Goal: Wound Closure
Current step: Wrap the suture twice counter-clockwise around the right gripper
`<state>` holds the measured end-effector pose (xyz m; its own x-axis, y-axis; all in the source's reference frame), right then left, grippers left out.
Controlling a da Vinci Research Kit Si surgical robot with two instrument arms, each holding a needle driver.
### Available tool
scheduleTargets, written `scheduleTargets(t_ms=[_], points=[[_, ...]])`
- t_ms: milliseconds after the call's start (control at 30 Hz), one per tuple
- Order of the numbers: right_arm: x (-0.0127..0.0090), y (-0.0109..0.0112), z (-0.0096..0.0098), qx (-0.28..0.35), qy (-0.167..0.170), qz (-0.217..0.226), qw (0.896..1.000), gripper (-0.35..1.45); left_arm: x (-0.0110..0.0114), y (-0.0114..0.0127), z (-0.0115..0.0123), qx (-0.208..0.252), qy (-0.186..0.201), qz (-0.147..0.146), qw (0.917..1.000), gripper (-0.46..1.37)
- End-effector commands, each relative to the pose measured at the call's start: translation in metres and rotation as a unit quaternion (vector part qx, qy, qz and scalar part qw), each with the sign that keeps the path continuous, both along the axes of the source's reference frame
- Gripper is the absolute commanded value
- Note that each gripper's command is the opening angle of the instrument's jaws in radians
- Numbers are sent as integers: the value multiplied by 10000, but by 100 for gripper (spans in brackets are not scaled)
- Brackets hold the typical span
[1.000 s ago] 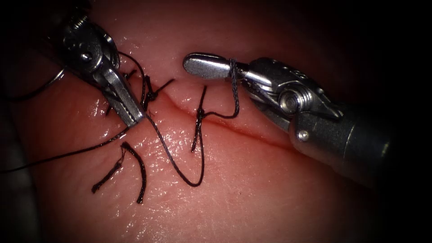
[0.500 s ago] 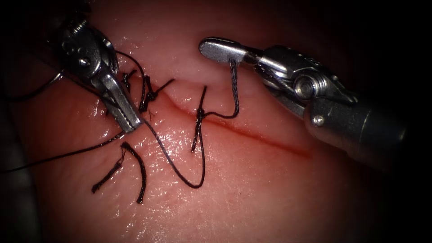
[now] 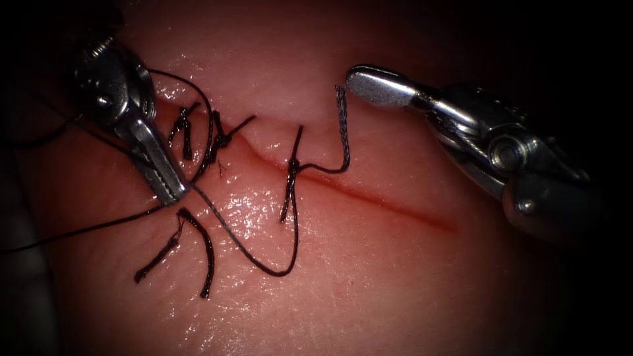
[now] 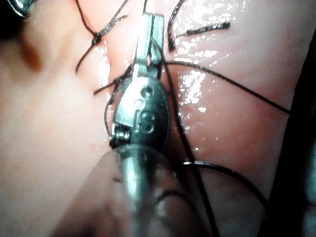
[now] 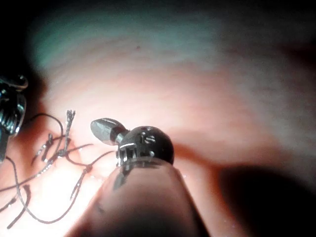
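The thread (image 3: 290,217) runs from a knot on the cut (image 3: 369,194) in a loop over the tissue (image 3: 369,283) to the left tool (image 3: 173,191), whose jaws are clamped on it left of the cut. The right tool (image 3: 369,84), jaws closed and holding nothing, hangs just beside the thread's upright free end; two cut ends of thread (image 3: 198,247) lie near the tissue's left edge

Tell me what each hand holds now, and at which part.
The left hand is shut on the thread, a long slack loop away from the knot it leaves. The right hand holds nothing; a cut end stands free beside it.
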<state>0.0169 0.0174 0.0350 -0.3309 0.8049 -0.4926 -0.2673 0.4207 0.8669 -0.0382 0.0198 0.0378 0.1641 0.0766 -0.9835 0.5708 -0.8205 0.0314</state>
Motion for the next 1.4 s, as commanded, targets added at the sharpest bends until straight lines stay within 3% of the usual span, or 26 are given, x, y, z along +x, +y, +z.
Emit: scheduleTargets(t_ms=[33, 167, 300, 500, 733, 1067, 1233, 1400], points=[[-5, -6, -2, -33, 4, -40, 10000, -35, -1, -1, 0, -3, 6, -6, 10000, -35], [-22, -26, -15, -82, 36, -137, 9999, -35, -3, -3, 1, -12, 11, -11, 10000, -35], [-24, -45, -27, -96, 107, -231, 9996, -35, -5, -3, 1, -16, 16, -18, 10000, -35], [-3, -78, -46, -113, 199, -436, 9988, -35, -6, -5, 0, -17, 17, -20, 10000, -35], [35, -77, -53, -154, 174, -497, 9985, -35, -7, -8, -3, -15, 17, -21, 10000, -35], [75, -55, -32, -276, -27, -321, 9991, -35, -8, -13, -12, -4, -60, 51, 10000, -35], [88, -45, -8, -292, -177, -436, 9985, -35, -9, -16, -19, -31, -127, 75, 9999, -35], [102, -45, 21, -445, -60, -660, 9968, -35, -15, -11, -28, -102, -234, 48, 9997, -35]])
